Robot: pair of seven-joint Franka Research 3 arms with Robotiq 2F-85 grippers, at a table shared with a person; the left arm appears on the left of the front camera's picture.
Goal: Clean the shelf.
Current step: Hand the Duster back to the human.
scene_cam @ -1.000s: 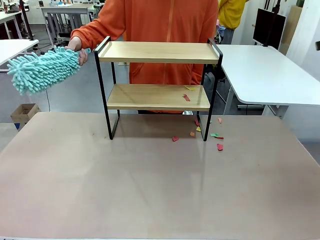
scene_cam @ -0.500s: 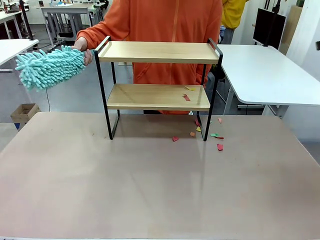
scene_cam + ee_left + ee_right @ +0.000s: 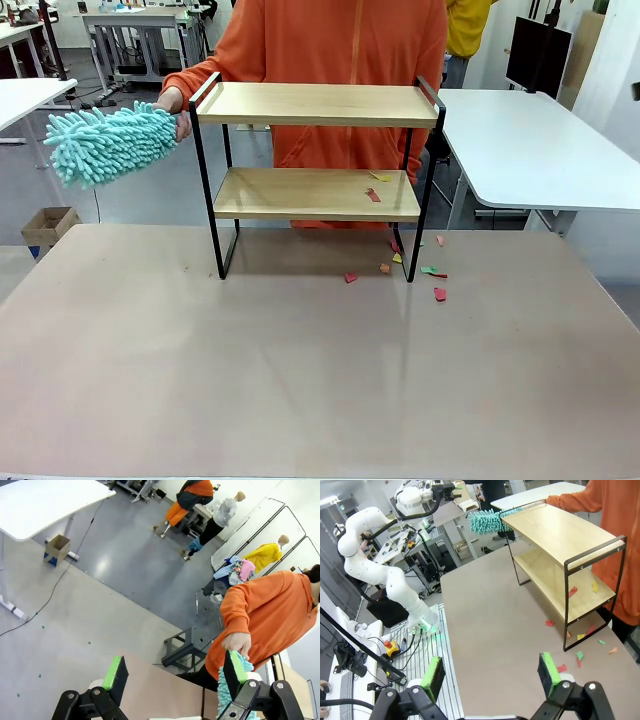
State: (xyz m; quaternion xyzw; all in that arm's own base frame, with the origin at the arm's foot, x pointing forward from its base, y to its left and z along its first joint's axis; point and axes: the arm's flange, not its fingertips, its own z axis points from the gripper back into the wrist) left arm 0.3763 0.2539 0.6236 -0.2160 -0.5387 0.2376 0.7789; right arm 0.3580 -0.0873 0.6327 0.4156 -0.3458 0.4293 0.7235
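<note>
Writing: no brand, label or print can be read on the shelf or anything near it.
Shelf: the shelf (image 3: 316, 165) (image 3: 565, 555) is a small two-tier rack, two light wooden boards in a thin black metal frame with raised rails at each side and slim legs.
Shelf position: it stands upright at the far middle of the tabletop (image 3: 300, 370) (image 3: 500, 625), just in front of the person.
Top board: bare wood, clean as far as the front view shows.
Lower board: a red scrap (image 3: 372, 195) and a yellow scrap (image 3: 380, 177) lie near its right end.
Scraps on the tabletop: red, orange, yellow and green paper bits (image 3: 415, 272) (image 3: 577, 655) lie scattered around the shelf's right legs and just in front of them.
Duster: a turquoise fluffy duster (image 3: 108, 142) (image 3: 487, 521) is held in the air to the left of the top board's end, close to the rail; contact cannot be told.
Person: in an orange top (image 3: 335, 70), behind the shelf; one hand (image 3: 175, 103) (image 3: 237, 642) holds the duster's handle by the shelf's top left corner.
Left gripper (image 3: 175, 672): jaws wide open, nothing between the green pads, up over the floor beside the tabletop.
Right gripper (image 3: 492, 672): jaws wide open and empty, above the near part of the tabletop, well apart from the shelf.
</note>
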